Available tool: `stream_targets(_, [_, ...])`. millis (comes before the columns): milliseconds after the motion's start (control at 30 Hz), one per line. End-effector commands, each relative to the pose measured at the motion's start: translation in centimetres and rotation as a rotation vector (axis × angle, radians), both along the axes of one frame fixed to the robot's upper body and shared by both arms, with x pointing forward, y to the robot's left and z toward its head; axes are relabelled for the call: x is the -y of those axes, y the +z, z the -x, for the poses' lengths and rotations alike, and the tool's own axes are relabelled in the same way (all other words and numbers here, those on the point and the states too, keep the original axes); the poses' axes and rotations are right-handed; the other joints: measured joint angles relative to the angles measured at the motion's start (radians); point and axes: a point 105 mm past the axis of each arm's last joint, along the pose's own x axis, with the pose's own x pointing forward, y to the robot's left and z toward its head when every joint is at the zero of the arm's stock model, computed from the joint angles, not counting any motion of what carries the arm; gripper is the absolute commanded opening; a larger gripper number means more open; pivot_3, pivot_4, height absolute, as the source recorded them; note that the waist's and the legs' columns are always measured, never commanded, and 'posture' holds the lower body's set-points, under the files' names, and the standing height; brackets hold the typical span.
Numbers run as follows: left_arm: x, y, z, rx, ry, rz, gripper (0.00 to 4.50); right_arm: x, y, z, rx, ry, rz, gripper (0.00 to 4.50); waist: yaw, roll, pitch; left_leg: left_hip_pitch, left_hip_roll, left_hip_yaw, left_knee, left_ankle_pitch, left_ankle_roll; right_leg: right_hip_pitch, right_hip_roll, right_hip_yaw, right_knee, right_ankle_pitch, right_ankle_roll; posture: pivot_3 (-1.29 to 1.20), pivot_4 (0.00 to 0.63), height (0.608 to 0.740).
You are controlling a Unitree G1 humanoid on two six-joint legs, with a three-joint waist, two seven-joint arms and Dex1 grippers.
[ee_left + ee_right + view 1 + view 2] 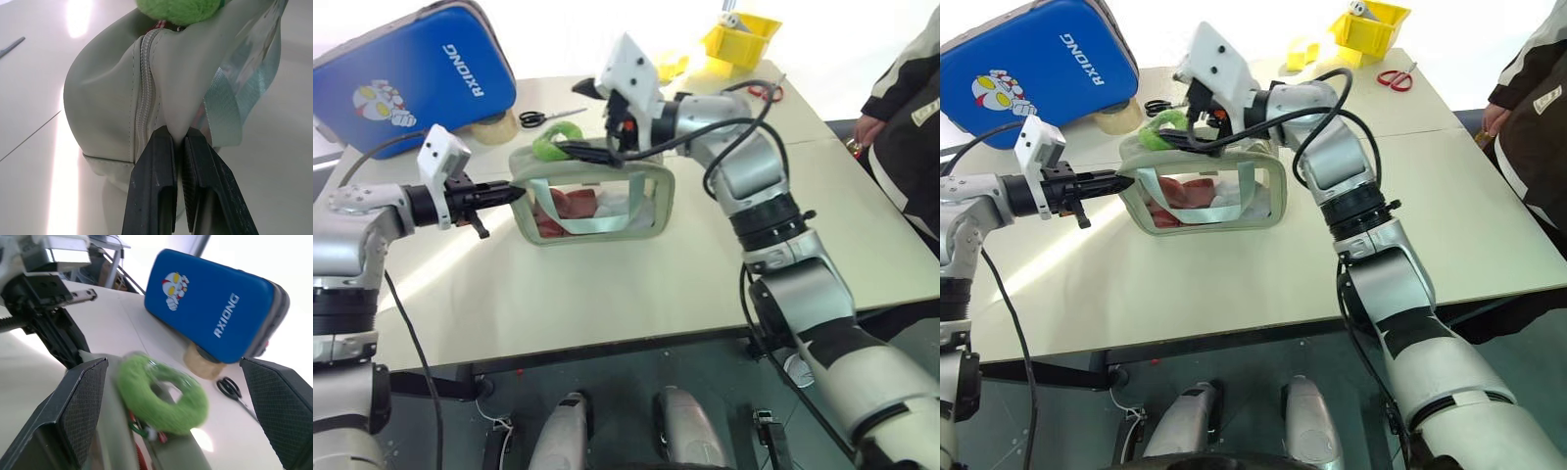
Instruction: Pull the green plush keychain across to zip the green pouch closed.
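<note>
Inspection of the tabletop (636,294) finds the green pouch (651,211) standing on its long edge near the middle, clear window side toward the robot, with reddish and white contents showing through it. The left end effector (509,191) is clamped fully shut on the pouch's left end seam; the left wrist view shows both black fingers (156,186) pinching a fold of fabric just beside the zipper track. That grip appears intended as an anchor, holding the pouch steady and the zipper line taut so a pull on the slider does not drag the whole pouch along.

The green plush keychain (161,394) is a fuzzy lime ring lying on the pouch's top edge toward its left end, close to the anchored corner. The right end effector (1167,135) hangs over that spot, pointing toward the robot's left, with its fingers spread wide on either side of the plush and nothing held between them. In the inspector's judgement it is lined up for a grasp not yet made.

How much of the zipper stands open cannot be determined from these views.

Other items are well apart from the work: a large blue case (411,69) leaning at the far left, black-handled scissors (543,117) and a tape roll (494,127) beside it, a yellow bin (741,37) at the far edge. A person's sleeve (911,117) stands at the right.
</note>
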Motion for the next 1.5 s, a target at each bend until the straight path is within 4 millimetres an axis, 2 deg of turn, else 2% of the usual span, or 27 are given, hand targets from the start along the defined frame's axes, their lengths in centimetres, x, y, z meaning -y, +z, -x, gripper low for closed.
stream_targets(33, [-0.1,1.4,0.2,0.054,0.004,0.000,0.00,-1.2,1.4,0.8,0.054,0.039,-0.005,4.46,0.000,0.000,0.000,0.000,0.000,0.000,0.000,0.000,0.000,0.000,0.000,0.000,0.000,0.000,0.000,0.00,0.150,0.740])
stream_targets(233, [0.1,1.3,0.1,0.055,-0.003,0.000,0.00,-3.1,-0.2,0.4,0.011,0.047,0.055,4.46,-0.001,0.000,0.000,0.000,0.000,0.000,0.000,0.000,0.000,0.000,0.000,0.000,0.000,0.000,0.000,0.00,0.150,0.740])
stream_targets(333, [0.3,1.3,0.1,0.056,-0.008,-0.001,0.00,-3.9,-0.7,0.3,-0.072,0.045,0.074,4.46,0.000,0.000,0.000,0.000,0.000,0.000,0.000,0.000,0.000,0.000,0.000,0.000,0.000,0.000,0.000,0.00,0.150,0.740])
stream_targets(600, [0.4,1.2,0.2,0.060,-0.008,0.003,0.00,-4.3,-1.4,-0.5,-0.137,-0.009,0.099,4.46,0.000,0.000,0.000,0.000,0.000,0.000,0.000,0.000,0.000,0.000,0.000,0.000,0.000,0.000,0.000,0.00,0.150,0.740])
stream_targets(733, [0.5,1.1,0.3,0.060,-0.007,0.007,0.00,-4.2,-1.7,-1.0,-0.138,-0.038,0.124,2.75,0.000,0.000,0.000,0.000,0.000,0.000,0.000,0.000,0.000,0.000,0.000,0.000,0.000,0.000,0.000,0.00,0.150,0.740])
stream_targets(900, [0.5,1.0,0.4,0.059,-0.004,0.009,0.00,-3.5,-1.1,-1.8,-0.109,-0.084,0.120,0.09,0.000,0.000,0.000,0.000,0.000,0.000,0.000,0.000,0.000,0.000,0.000,0.000,0.000,0.000,0.000,0.00,0.150,0.740])
stream_targets(1100, [0.3,1.1,0.4,0.062,0.001,0.009,0.00,-2.8,-0.7,-2.5,-0.031,-0.121,0.122,0.03,0.000,0.000,0.000,0.000,0.000,0.000,0.000,0.000,0.000,0.000,0.000,0.000,0.000,0.000,0.000,0.00,0.150,0.740])
stream_targets(1267, [0.1,1.1,0.4,0.064,0.009,0.006,0.00,-2.1,0.8,-1.7,-0.012,-0.088,0.085,0.03,0.000,0.000,0.000,0.000,0.000,0.000,0.000,0.000,0.000,0.000,0.000,0.000,0.000,0.000,0.000,0.00,0.150,0.740])
stream_targets(1500, [0.0,1.2,0.3,0.065,0.010,0.003,0.00,-1.0,0.8,-1.6,0.002,-0.092,0.109,0.03,0.000,0.000,0.000,0.000,0.000,0.000,0.000,0.000,0.000,0.000,0.000,0.000,0.000,0.000,0.000,0.00,0.150,0.740])
